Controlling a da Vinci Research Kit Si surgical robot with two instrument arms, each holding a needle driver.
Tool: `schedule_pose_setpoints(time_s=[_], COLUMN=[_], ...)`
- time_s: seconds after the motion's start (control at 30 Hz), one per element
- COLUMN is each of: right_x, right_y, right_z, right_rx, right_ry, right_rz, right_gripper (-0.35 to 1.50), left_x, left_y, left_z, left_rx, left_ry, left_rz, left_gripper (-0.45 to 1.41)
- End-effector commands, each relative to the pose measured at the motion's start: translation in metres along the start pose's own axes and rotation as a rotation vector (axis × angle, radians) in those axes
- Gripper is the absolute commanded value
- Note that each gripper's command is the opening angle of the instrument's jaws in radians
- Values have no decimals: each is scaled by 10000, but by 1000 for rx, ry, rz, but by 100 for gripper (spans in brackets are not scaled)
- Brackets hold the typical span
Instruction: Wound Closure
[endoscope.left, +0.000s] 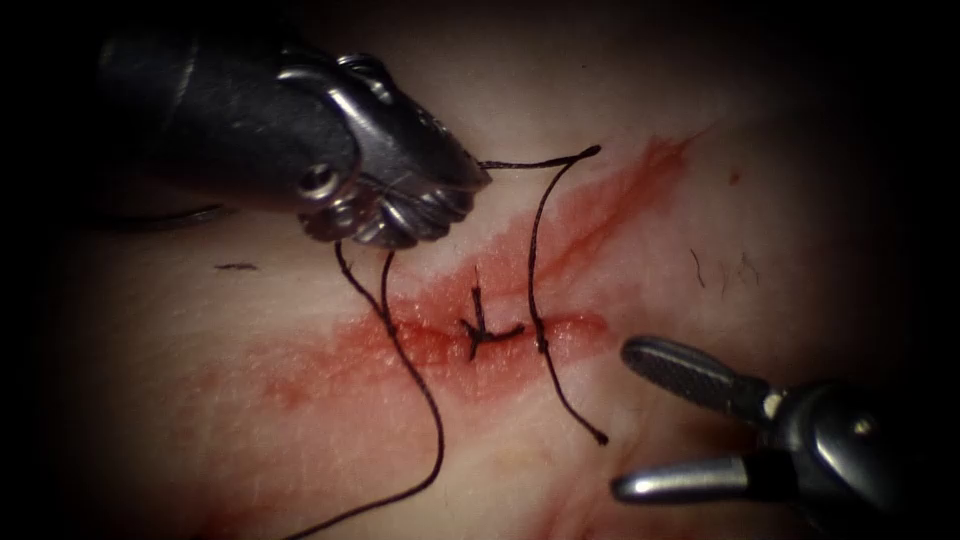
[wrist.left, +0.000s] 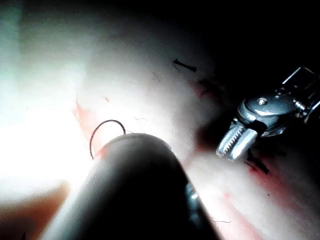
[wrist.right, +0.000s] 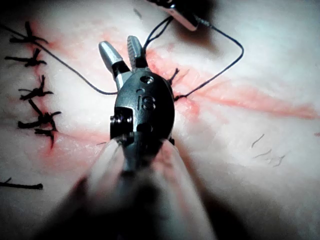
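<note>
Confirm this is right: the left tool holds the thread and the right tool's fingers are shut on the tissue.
Not quite. In the endoscope view the right tool has its fingers open, holding nothing, apart from the tissue. The left tool does hold the thread.

Dark thread (endoscope.left: 536, 270) (knotted) across red-stained cut (endoscope.left: 560, 330)

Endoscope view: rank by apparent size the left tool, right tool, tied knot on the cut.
1. left tool, nearest the camera, shut on the thread.
2. right tool, open, holding nothing.
3. tied knot.
</note>
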Motion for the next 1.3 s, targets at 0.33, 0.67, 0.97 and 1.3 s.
schedule_pose_setpoints(time_s=[0.33, 0.67, 0.97, 1.3], right_x=[-77, -63, -44, -59], right_y=[89, 94, 108, 103], right_z=[32, 75, 73, 72], right_rx=[-201, -182, 56, 302], right_ry=[-15, 82, 191, 52], right_rz=[5, 24, 19, -22], right_gripper=[-35, -35, -35, -35], left_x=[0, -12, -49, -55], left_y=[-2, 26, 45, 2], left_z=[-7, 21, 72, 98], left_rx=[-167, -246, -253, -224], left_ry=[64, 46, -124, -141], left_rz=[-81, -51, 10, 55], left_gripper=[-45, -45, -45, -45])
